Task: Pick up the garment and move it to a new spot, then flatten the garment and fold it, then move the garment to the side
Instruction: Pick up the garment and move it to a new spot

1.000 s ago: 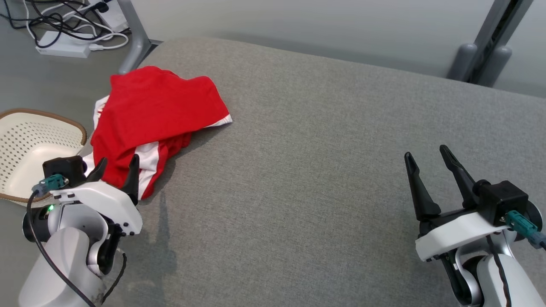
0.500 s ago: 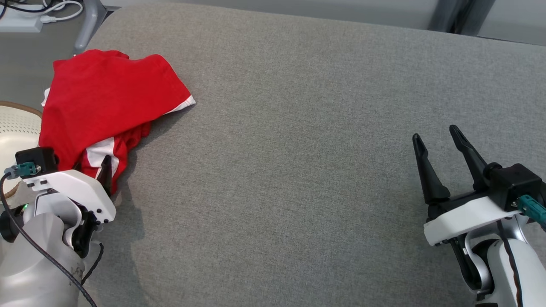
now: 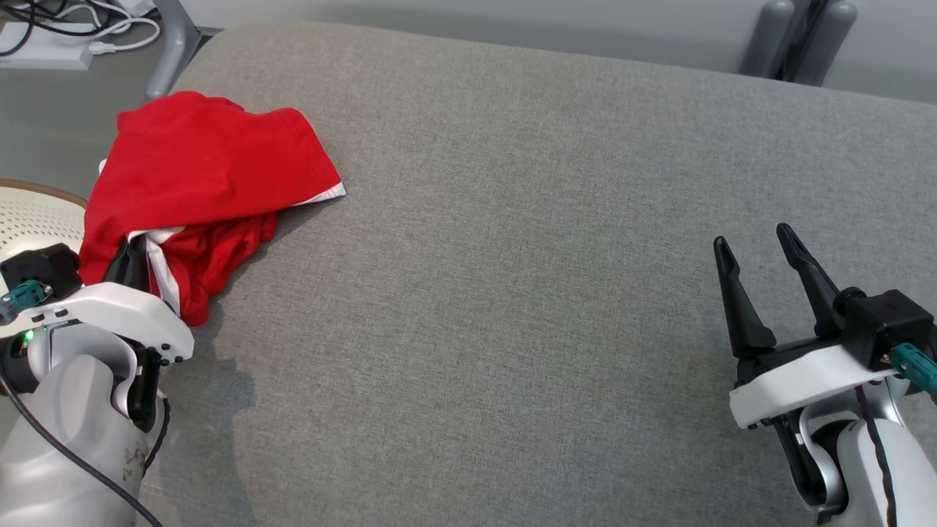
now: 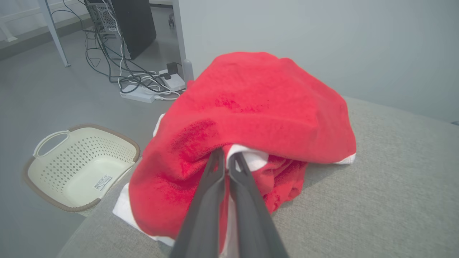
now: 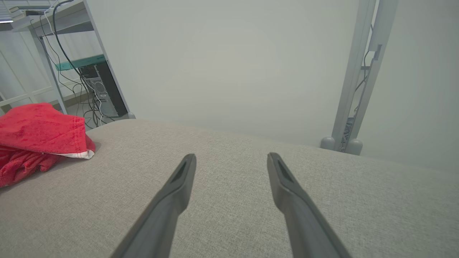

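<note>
One basket sat on the floor far left; one red garment lay heaped on the grey cushion's left end, with the left gripper clamped on its white-trimmed fold — the right gripper stood open and empty, well apart.

left jaws' tips hidden in garment, basket cut by left edge

The left pincer and right pincer have long, tapering black fingers on white shells dotted with dark screws. Behind each sits a black box with a teal plug and black cable.
</note>
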